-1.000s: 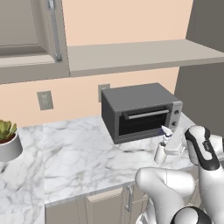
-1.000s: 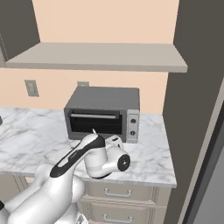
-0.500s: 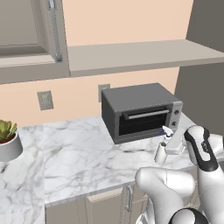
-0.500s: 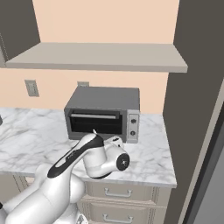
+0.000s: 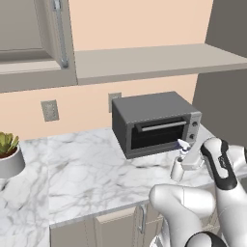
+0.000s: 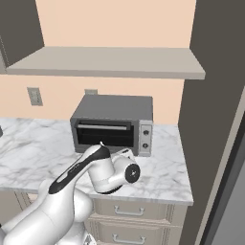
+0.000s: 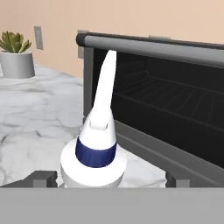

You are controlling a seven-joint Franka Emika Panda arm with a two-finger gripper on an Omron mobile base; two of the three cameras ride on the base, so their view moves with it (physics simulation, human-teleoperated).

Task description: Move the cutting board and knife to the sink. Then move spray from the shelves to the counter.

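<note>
Spray (image 7: 97, 148) btwn open jaws, on counter (image 5: 91, 169)

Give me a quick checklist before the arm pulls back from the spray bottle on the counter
1. Spray is on the counter, off the shelves: ok, it stands on the marble in front of the toaster oven.
2. Spray upright: ok, nozzle on top in the hand view.
3. Pincer released: ok, the fingertips stand wide on either side of the bottle.
4. Fingertips free of the bottle: cannot tell, the bottle's base is cut off by the bottom of the hand view.
5. Room beyond the bottle: not ok, the oven door is close behind it, so a retreat should probably go backward or up.
</note>
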